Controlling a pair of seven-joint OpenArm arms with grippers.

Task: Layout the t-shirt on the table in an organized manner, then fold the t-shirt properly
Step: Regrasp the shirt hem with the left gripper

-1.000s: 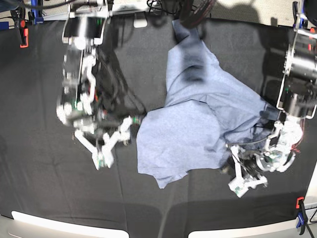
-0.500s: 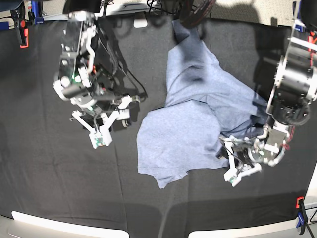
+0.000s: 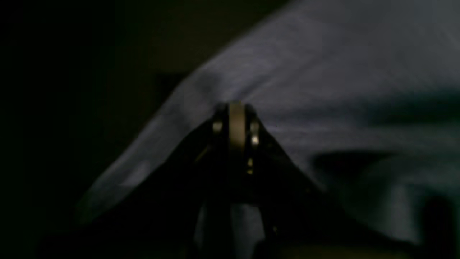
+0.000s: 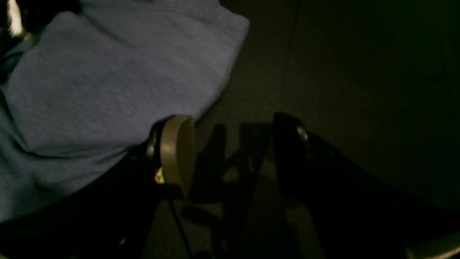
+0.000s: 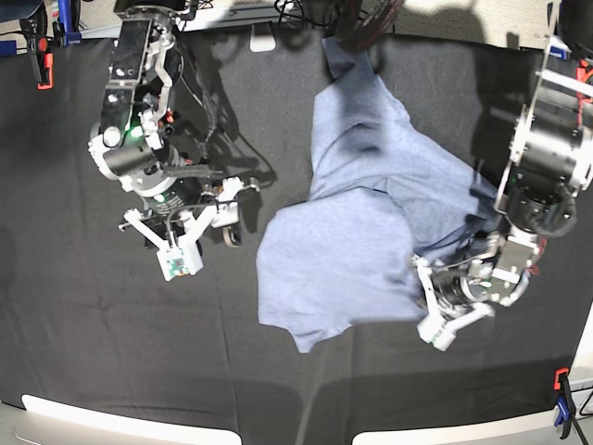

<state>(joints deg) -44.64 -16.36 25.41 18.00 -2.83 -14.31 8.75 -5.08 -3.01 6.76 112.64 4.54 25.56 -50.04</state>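
Note:
The t-shirt [image 5: 371, 213] lies crumpled and partly doubled over on the table [image 5: 93, 352], running from the far edge down to the centre. At its lower right hem, my left gripper [image 5: 429, 313] is shut. In the left wrist view the left gripper [image 3: 233, 108] pinches the t-shirt [image 3: 323, 72], which rises to a peak at the tips. My right gripper [image 5: 204, 243] hangs open just left of the shirt's left edge. In the right wrist view the right gripper [image 4: 233, 144] holds nothing, and the t-shirt [image 4: 107, 72] lies beside one fingertip [image 4: 178, 151].
An orange clamp [image 5: 44, 69] grips the table's far left edge, and an orange and blue clamp [image 5: 561, 394] the near right corner. Cables and gear crowd the far edge [image 5: 278, 19]. White objects [image 5: 120, 425] line the near edge.
The left gripper slid left onto the shirt's lower right hem and shut on it. The right arm drew back up and left, away from the shirt's left edge, still open.

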